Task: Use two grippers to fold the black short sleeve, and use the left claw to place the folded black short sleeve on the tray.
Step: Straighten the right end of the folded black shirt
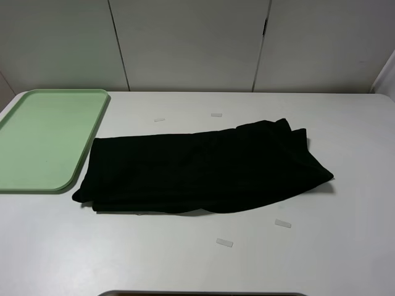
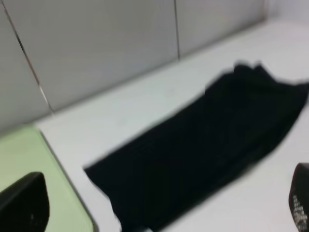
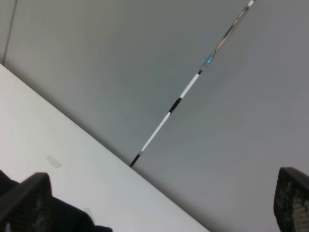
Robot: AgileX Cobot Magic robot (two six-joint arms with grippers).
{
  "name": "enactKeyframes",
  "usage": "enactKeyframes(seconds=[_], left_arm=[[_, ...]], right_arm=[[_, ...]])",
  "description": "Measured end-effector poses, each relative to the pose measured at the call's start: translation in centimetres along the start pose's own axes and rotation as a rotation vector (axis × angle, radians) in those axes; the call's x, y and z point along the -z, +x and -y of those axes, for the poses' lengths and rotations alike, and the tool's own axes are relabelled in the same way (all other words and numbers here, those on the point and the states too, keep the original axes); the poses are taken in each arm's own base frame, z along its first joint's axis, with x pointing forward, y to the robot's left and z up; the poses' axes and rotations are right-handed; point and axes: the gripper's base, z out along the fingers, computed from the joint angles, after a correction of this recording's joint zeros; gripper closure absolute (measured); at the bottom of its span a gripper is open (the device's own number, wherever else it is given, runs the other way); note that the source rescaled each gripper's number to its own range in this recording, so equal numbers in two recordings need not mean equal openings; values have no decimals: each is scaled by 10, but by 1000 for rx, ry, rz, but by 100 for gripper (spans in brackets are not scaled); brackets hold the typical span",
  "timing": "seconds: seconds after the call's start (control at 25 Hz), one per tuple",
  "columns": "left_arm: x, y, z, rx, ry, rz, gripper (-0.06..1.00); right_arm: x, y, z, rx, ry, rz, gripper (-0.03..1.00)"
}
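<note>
The black short sleeve (image 1: 203, 169) lies folded into a long band across the middle of the white table, one end next to the tray (image 1: 49, 139). The pale green tray sits at the left with nothing on it. Neither arm shows in the exterior high view. In the left wrist view my left gripper (image 2: 161, 203) is open, its fingertips (image 2: 24, 205) wide apart above the black short sleeve (image 2: 203, 145) and the tray (image 2: 24, 154). My right gripper (image 3: 159, 203) is open too, facing the back wall, with a bit of the black short sleeve (image 3: 77, 221) at the frame's edge.
Small clear strips lie on the table: two behind the shirt (image 1: 159, 119) (image 1: 216, 115) and two in front of it (image 1: 282, 223) (image 1: 224, 242). Grey wall panels (image 1: 191, 43) close off the table's far side. A dark edge (image 1: 203, 293) shows at the near side.
</note>
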Motion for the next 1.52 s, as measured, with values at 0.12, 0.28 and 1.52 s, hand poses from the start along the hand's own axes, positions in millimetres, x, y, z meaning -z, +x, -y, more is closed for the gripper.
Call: enactKeyframes(seconds=[0.12,0.28,1.52], left_arm=[[-5,11,1,8,16,-85,-5],[-15,21,2,18,25,-134,-5],[-35,49,3,75,28,-297,-5]], right_arm=[[0,2,-1,-12,-13,-18,-3],[0,6,-4,-15,-46,-64,-3],[6,16,-33,-538,-315,-273,-3]])
